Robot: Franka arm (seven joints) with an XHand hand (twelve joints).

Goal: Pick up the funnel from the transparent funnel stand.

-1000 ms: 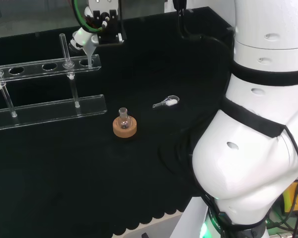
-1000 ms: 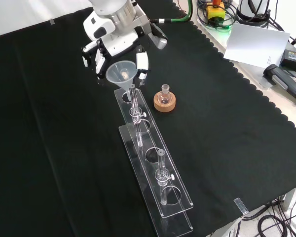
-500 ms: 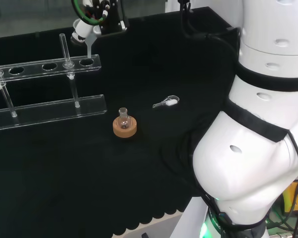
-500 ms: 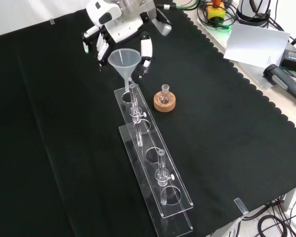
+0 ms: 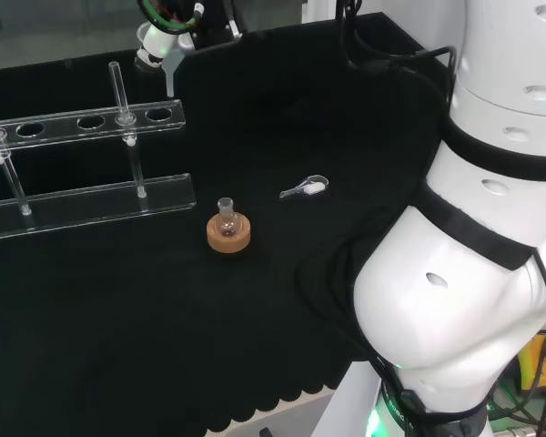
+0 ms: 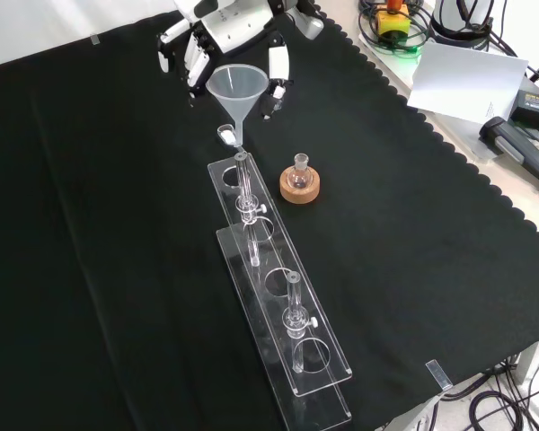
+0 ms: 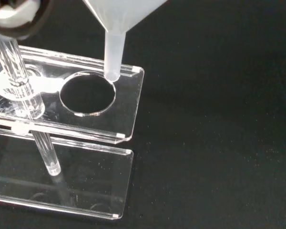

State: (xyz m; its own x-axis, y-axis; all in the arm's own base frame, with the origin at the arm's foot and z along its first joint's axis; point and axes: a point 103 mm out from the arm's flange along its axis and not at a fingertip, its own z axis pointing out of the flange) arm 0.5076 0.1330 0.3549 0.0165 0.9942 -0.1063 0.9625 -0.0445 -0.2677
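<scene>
The clear plastic funnel [image 6: 237, 87] hangs in the air with the hand [image 6: 226, 20] shut on its cone from above; white fingers [image 6: 278, 68] curl at either side of the rim. Its stem tip hovers just above the far end hole of the transparent funnel stand [image 6: 271, 280] and is clear of the plate. From the wrist camera, the funnel [image 7: 113, 49] points down beside the end hole of the stand [image 7: 128, 108]. In the head view the funnel [image 5: 168, 62] is under the hand [image 5: 153, 36], above the right end of the stand [image 5: 91, 119].
A small round flask sits on a cork ring [image 6: 300, 187] right of the stand in the front view, and the cork ring [image 5: 228, 233] lies in front of the stand in the head view. A small clear scoop [image 5: 305, 188] lies on the cloth. Upright rods [image 6: 292, 301] rise from the stand.
The hand has risen with the funnel. The stem, which sat in the stand's end hole a second ago, is now lifted out and hangs above the plate.
</scene>
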